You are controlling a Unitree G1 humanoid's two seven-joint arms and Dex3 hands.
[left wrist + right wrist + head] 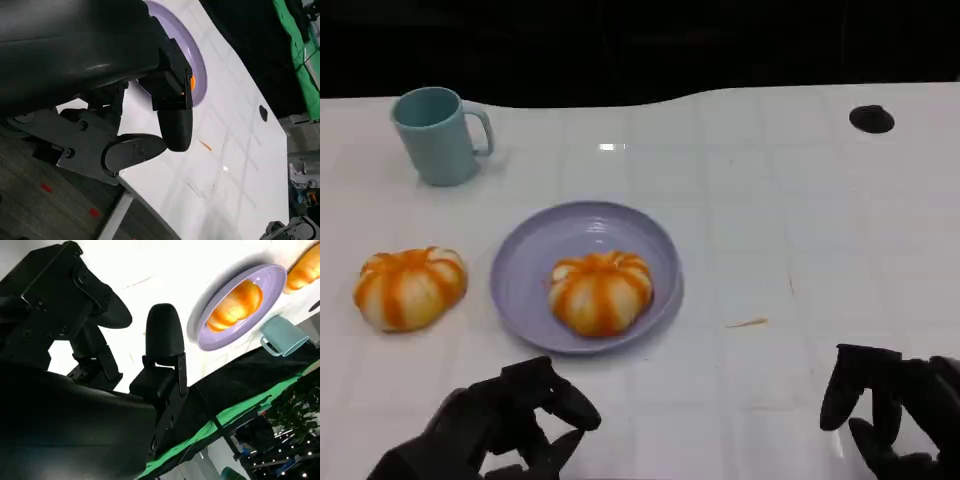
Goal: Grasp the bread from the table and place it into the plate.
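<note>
fingers of left hand (505,420) and right hand (890,405) hold nothing; two breads, one plate (520,290), one mug (438,135).

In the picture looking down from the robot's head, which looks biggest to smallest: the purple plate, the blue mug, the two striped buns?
1. Purple plate, clearly largest.
2. The two buns, on the plate and on the table, look about alike; no ranking between them.
3. Blue mug, slightly smaller, though it stands farther away.

Just ahead of the left hand (495,425), matt black plastic, a smooth glossy lilac plate (520,300) is seen. The bread (600,290) in it is glazed and shiny. The white table (790,220) is smooth with a soft sheen. The cup (438,135) looks matt.
</note>
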